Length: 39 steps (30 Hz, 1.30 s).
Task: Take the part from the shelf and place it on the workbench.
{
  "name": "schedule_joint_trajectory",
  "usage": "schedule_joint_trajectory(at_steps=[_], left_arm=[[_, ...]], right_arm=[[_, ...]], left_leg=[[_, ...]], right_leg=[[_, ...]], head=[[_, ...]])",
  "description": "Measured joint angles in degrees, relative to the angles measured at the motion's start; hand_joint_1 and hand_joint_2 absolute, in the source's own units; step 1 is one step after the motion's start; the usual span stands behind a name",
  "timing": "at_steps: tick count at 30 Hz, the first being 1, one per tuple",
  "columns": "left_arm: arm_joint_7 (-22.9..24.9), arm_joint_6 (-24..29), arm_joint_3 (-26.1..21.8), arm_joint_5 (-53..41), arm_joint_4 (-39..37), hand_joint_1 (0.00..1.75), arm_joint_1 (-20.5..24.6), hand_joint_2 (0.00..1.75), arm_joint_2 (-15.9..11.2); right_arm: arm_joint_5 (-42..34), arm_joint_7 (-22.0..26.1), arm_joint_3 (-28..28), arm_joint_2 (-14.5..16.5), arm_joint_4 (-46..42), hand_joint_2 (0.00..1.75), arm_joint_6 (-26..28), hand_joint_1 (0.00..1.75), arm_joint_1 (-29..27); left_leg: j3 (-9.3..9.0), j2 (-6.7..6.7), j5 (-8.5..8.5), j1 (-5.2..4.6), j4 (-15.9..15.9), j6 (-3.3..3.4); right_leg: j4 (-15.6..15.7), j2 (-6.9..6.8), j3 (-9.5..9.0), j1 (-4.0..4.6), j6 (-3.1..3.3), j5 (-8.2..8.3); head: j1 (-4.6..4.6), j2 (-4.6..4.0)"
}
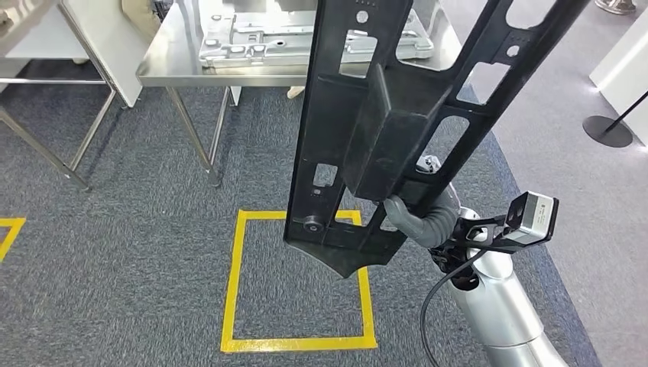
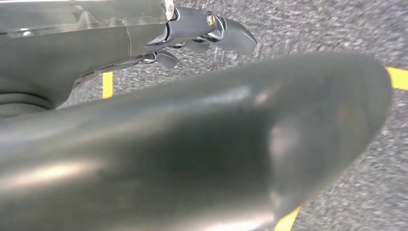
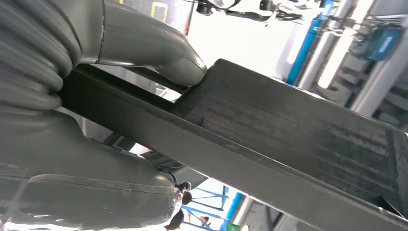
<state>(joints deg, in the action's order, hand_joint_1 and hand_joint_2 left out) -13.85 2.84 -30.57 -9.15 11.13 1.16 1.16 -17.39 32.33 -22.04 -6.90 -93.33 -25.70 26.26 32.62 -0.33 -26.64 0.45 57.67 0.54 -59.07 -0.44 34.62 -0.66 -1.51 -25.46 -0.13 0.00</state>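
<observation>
Black part point(image 1: 397, 115), long frame with cutouts, held upright in front of camera, above grey carpet with yellow tape square point(image 1: 233, 283). Right hand point(image 1: 420, 218) clamped on part's lower section; thumb and fingers point(image 3: 159, 53) wrapped around dark bar point(image 3: 288, 139). Left hand point(image 2: 202, 33) seen over carpet, fingers extended, nothing gripped. Steel surface point(image 1: 172, 53) far left, carrying grey metal parts point(image 1: 252, 38).

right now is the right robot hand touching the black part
Touching. The right wrist view shows the right robot hand wrapped on the black part, thumb pressed on its edge; the head view shows the right robot hand gripping it too.
</observation>
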Motion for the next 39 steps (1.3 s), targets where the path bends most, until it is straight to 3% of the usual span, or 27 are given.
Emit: schedule_joint_trajectory(at_steps=[3, 5, 6, 8, 9, 10, 11, 13, 15, 20, 22, 24, 25, 26, 27, 29, 30, 32, 34, 36, 37, 39], left_arm=[[-0.09, 0.02, -0.37, -0.12, 0.00, 0.00, 0.13, 0.00, -0.01], [-0.11, 0.02, -0.61, -0.12, 0.00, 0.00, 0.09, 0.00, 0.02], [-0.11, 0.02, -0.68, -0.13, 0.00, 0.00, 0.07, 0.00, 0.04], [-0.12, 0.02, -0.79, -0.15, 0.00, 0.00, 0.05, 0.00, 0.09], [-0.12, 0.02, -0.82, -0.16, 0.00, 0.00, 0.02, 0.00, 0.09], [-0.12, 0.02, -0.85, -0.16, 0.00, 0.00, -0.03, 0.00, 0.09], [-0.12, 0.02, -0.86, -0.16, 0.00, 0.00, -0.08, 0.00, 0.09], [-0.12, 0.02, -0.88, -0.17, 0.00, 0.00, -0.13, 0.00, 0.07], [-0.12, 0.02, -0.88, -0.18, 0.00, 0.00, -0.07, 0.00, 0.03], [-0.18, 0.02, -0.89, -0.15, 0.00, 0.00, -0.10, 0.00, 0.04], [-0.27, 0.02, -0.90, -0.21, 0.00, 0.00, -0.04, 0.00, 0.05], [-0.37, 0.02, -0.90, -0.29, 0.00, 0.00, 0.01, 0.00, 0.04], [-0.39, 0.02, -0.90, -0.31, 0.00, 0.00, -0.02, 0.00, 0.04], [-0.40, 0.02, -0.90, -0.33, 0.00, 0.00, -0.06, 0.00, 0.05], [-0.40, 0.02, -0.90, -0.34, 0.00, 0.00, -0.11, 0.00, 0.05], [-0.41, 0.02, -0.90, -0.39, 0.00, 0.00, -0.15, 0.00, 0.08], [-0.42, 0.03, -0.90, -0.41, 0.00, 0.00, -0.11, 0.00, 0.08], [-0.45, 0.06, -0.91, -0.45, 0.00, 0.00, -0.02, 0.00, 0.06], [-0.45, 0.04, -0.92, -0.45, 0.01, 0.00, 0.08, 0.00, 0.03], [-0.45, -0.10, -0.91, -0.51, 0.02, 0.00, 0.15, 0.00, 0.03], [-0.45, -0.19, -0.91, -0.57, 0.02, 0.00, 0.15, 0.00, 0.03], [-0.46, -0.27, -0.90, -0.75, 0.02, 0.00, 0.08, 0.00, 0.02]], right_arm=[[-0.25, 0.00, 0.07, -0.02, -0.03, 1.75, -0.09, 1.75, -0.04], [-0.33, 0.02, 0.13, -0.01, -0.05, 1.75, -0.11, 1.75, 0.00], [-0.36, 0.04, 0.16, 0.02, -0.06, 1.75, -0.11, 1.75, 0.01], [-0.40, 0.05, 0.15, 0.07, -0.02, 1.75, -0.11, 1.75, -0.02], [-0.40, 0.04, 0.14, 0.08, 0.00, 1.75, -0.13, 1.75, -0.09], [-0.40, 0.03, 0.13, 0.08, 0.02, 1.75, -0.13, 1.75, -0.16], [-0.40, 0.03, 0.12, 0.08, 0.03, 1.75, -0.14, 1.75, -0.21], [-0.40, 0.02, 0.11, 0.08, 0.02, 1.75, -0.15, 1.75, -0.26], [-0.40, 0.03, 0.11, 0.08, 0.02, 1.75, -0.15, 1.75, -0.24], [-0.40, 0.07, 0.14, 0.08, 0.00, 1.75, -0.15, 1.75, -0.12], [-0.42, 0.23, 0.16, 0.08, 0.00, 1.75, -0.16, 1.75, 0.01], [-0.44, 0.40, 0.16, 0.08, 0.09, 1.75, -0.16, 1.75, -0.01], [-0.44, 0.45, 0.16, 0.08, 0.16, 1.75, -0.16, 1.75, -0.07], [-0.45, 0.50, 0.16, 0.08, 0.22, 1.75, -0.16, 1.75, -0.10], [-0.45, 0.55, 0.16, 0.08, 0.26, 1.75, -0.16, 1.75, -0.08], [-0.45, 0.62, 0.16, 0.08, 0.29, 1.75, -0.16, 1.75, 0.03], [-0.45, 0.64, 0.15, 0.08, 0.29, 1.75, -0.16, 1.75, 0.12], [-0.48, 0.68, 0.13, 0.15, 0.29, 1.75, -0.16, 1.75, 0.23], [-0.49, 0.70, 0.12, 0.24, 0.27, 1.75, -0.16, 1.75, 0.26], [-0.50, 0.75, 0.11, 0.37, 0.23, 1.75, -0.16, 1.75, 0.38], [-0.51, 0.79, 0.10, 0.46, 0.21, 1.75, -0.16, 1.75, 0.46], [-0.51, 0.84, 0.05, 0.62, 0.22, 1.75, -0.16, 1.75, 0.55]], left_leg=[[-0.08, 0.02, -0.32, -0.09, -0.20, -1.01], [0.40, 0.06, -1.66, 0.02, 1.58, -1.56], [1.46, 0.08, -3.07, 0.08, 4.11, -1.75], [5.35, 0.09, -6.53, 0.19, 12.07, -1.99], [7.25, 0.09, -7.50, 0.20, 15.44, -2.07], [8.39, 0.09, -7.39, 0.20, 17.03, -2.06], [8.36, 0.09, -6.10, 0.20, 16.24, -1.97], [5.26, 0.10, -1.42, 0.17, 8.61, -1.46], [2.27, 0.11, 1.13, -0.08, 1.89, -0.88], [1.29, 0.01, 1.02, 0.03, -0.11, 0.33], [0.99, 0.03, 0.94, 0.19, -0.41, 0.81], [0.84, 0.03, 0.66, 0.18, -0.40, 1.04], [0.68, 0.02, 0.50, 0.18, -0.39, 1.04], [0.43, -0.01, 0.30, 0.19, -0.38, 0.99], [0.07, -0.06, 0.05, 0.20, -0.36, 0.87], [-0.79, -0.16, -0.60, 0.19, -0.31, 0.43], [-1.08, -0.21, -0.93, 0.12, -0.22, 0.12], [-1.31, -0.22, -1.40, 0.02, -0.25, -0.60], [-1.58, -0.15, -1.75, 0.10, -0.41, -1.32], [-1.02, -0.04, -2.79, 0.21, 1.56, -1.94], [0.31, -0.01, -3.93, 0.27, 4.34, -2.16], [4.93, 0.01, -6.76, 0.31, 12.52, -2.43]], right_leg=[[1.39, 0.15, -0.45, 0.21, 1.05, -0.21], [1.90, 0.17, -1.01, 0.01, 1.82, -0.23], [2.12, 0.14, -1.33, -0.08, 2.15, -0.25], [2.16, 0.10, -1.65, 0.12, 2.57, -0.47], [2.13, 0.12, -1.74, 0.23, 2.69, -0.58], [2.11, 0.17, -1.87, 0.34, 2.76, -0.72], [2.09, 0.25, -2.09, 0.42, 2.75, -0.89], [2.03, 0.36, -2.74, 0.55, 2.60, -1.39], [1.88, 0.40, -3.01, 0.80, 2.22, -1.81], [0.70, 0.43, -2.51, 0.80, 0.72, -2.93], [-4.89, 0.45, 0.28, 0.52, 0.06, -5.68], [-13.17, 0.44, 4.97, 0.20, -0.42, -8.70], [-15.72, 0.43, 6.65, 0.03, -0.60, -8.99], [-16.30, 0.42, 7.39, -0.14, -0.73, -8.19], [-14.20, 0.41, 6.77, -0.31, -0.78, -6.15], [-5.95, 0.38, 3.23, -0.51, -0.61, -1.36], [-2.17, 0.40, 1.56, -0.45, -0.37, 0.03], [0.86, 0.46, 0.18, -0.14, 0.28, 0.19], [1.21, 0.58, -0.08, -0.06, 1.05, -0.19], [1.68, 0.61, -0.91, -0.19, 1.89, -0.54], [1.89, 0.58, -1.42, -0.22, 2.26, -0.79], [1.95, 0.50, -2.26, 0.05, 2.77, -1.54]], head=[[-0.14, 0.00], [-0.22, 0.00], [-0.29, -0.01], [-0.42, -0.02], [-0.40, -0.02], [-0.41, -0.02], [-0.41, -0.02], [-0.40, -0.02], [-0.37, -0.01], [-0.29, -0.01], [-0.19, -0.01], [-0.15, -0.01], [-0.15, -0.01], [-0.15, -0.01], [-0.14, -0.01], [-0.13, -0.01], [-0.14, -0.01], [-0.19, -0.01], [-0.24, 0.00], [-0.32, 0.00], [-0.39, 0.00], [-0.46, 0.00]])
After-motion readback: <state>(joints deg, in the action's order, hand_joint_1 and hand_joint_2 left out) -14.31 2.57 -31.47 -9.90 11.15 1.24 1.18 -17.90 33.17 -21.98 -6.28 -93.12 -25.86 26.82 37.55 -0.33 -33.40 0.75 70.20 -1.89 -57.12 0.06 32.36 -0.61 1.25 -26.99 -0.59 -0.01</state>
